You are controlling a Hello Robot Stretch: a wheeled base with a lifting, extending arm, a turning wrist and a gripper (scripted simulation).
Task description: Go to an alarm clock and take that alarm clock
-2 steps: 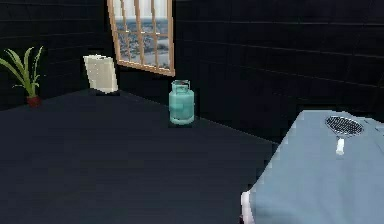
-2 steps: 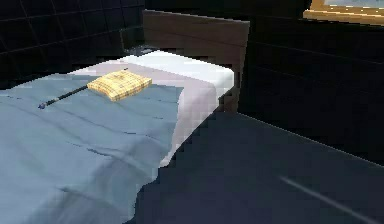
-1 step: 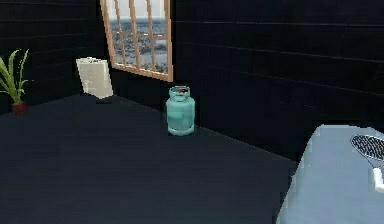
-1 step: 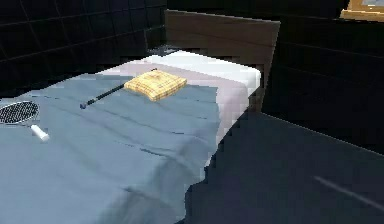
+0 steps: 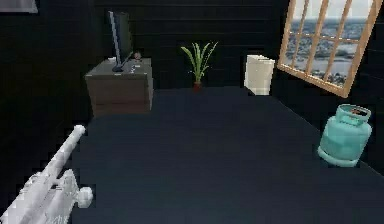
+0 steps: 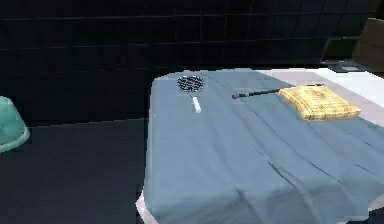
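Observation:
A dark wooden stand (image 5: 120, 88) sits against the far wall in the forward view, with a flat television (image 5: 119, 40) on top. A small dark blob (image 5: 135, 57) lies on the stand next to the television; its shape is too small to name. In the arm side view a bed with a grey-blue cover (image 6: 250, 150) takes up the middle and right. On it lie a racket (image 6: 192, 84) with a white handle, a thin dark stick (image 6: 258, 93) and a yellow checked pillow (image 6: 318, 102).
A potted plant (image 5: 199, 62) and a white bin (image 5: 260, 74) stand at the far wall. A window (image 5: 330, 40) is on the right, with a teal gas cylinder (image 5: 346, 135) below it. A long white object (image 5: 55, 185) lies at the bottom left. Dark floor (image 5: 200, 150) stretches ahead.

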